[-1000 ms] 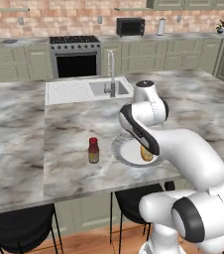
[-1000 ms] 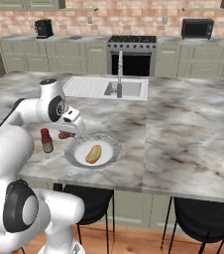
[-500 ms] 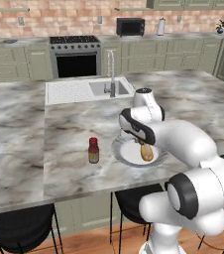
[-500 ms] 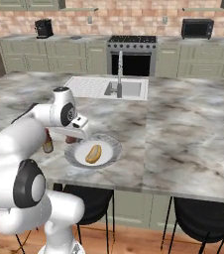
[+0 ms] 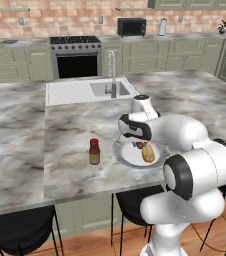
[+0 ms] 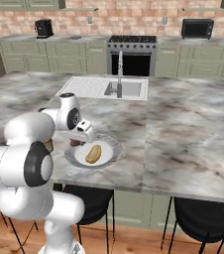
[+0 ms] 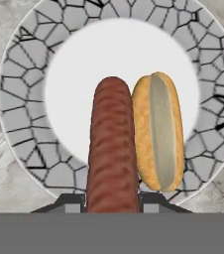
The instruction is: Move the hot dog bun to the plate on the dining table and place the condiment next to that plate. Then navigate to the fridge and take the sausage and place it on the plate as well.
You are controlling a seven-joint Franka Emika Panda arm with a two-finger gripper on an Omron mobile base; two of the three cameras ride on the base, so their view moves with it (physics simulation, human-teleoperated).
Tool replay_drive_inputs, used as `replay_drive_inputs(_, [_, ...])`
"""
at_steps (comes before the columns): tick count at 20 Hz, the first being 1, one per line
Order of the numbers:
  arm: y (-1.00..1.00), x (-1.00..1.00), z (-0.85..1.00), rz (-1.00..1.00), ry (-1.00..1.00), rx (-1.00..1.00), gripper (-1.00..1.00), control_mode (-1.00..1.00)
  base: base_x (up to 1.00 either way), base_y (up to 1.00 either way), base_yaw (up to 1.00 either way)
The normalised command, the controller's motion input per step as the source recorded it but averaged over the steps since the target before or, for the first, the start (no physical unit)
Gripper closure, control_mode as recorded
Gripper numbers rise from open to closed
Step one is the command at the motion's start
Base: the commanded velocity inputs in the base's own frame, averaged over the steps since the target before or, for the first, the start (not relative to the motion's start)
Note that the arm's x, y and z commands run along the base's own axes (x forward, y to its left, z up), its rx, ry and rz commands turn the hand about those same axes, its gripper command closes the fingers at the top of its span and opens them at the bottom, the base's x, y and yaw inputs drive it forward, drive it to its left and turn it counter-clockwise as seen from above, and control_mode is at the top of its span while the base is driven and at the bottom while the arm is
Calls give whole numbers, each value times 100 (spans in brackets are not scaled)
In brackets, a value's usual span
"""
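The pale plate [image 7: 25, 99] with a crackled rim lies on the marble dining table [image 5: 60, 165], near its front edge. The tan hot dog bun [image 7: 158, 130] rests on the plate, split side up. My gripper [image 7: 112, 201] is shut on the reddish-brown sausage [image 7: 112, 149], which hangs just over the plate, parallel to the bun and on its left in the hand view. From the base, the gripper [image 5: 137, 144] hovers over the plate's [image 5: 127, 155] far side beside the bun [image 5: 148, 153]. The condiment [image 5: 94, 151] bottle stands upright left of the plate, a little apart.
An inset white sink [image 5: 92, 91] with a steel faucet [image 5: 112, 75] lies behind the plate. Black stools [image 6: 203, 221] stand under the table's front edge. A stove [image 5: 76, 57] and green cabinets line the far wall. My own arm crowds the plate's right side.
The arm has folded down and carried the sausage lower, from above the plate's far edge to just over the plate beside the bun. Bun, plate and bottle have not moved.
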Motion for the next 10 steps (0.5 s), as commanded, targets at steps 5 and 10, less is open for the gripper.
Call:
replay_drive_inputs(5, [0,25,-38,0,0,0,100,-100,0,0,0])
replay_drive_inputs(10, [0,17,-31,0,-1,0,100,-100,0,0,0])
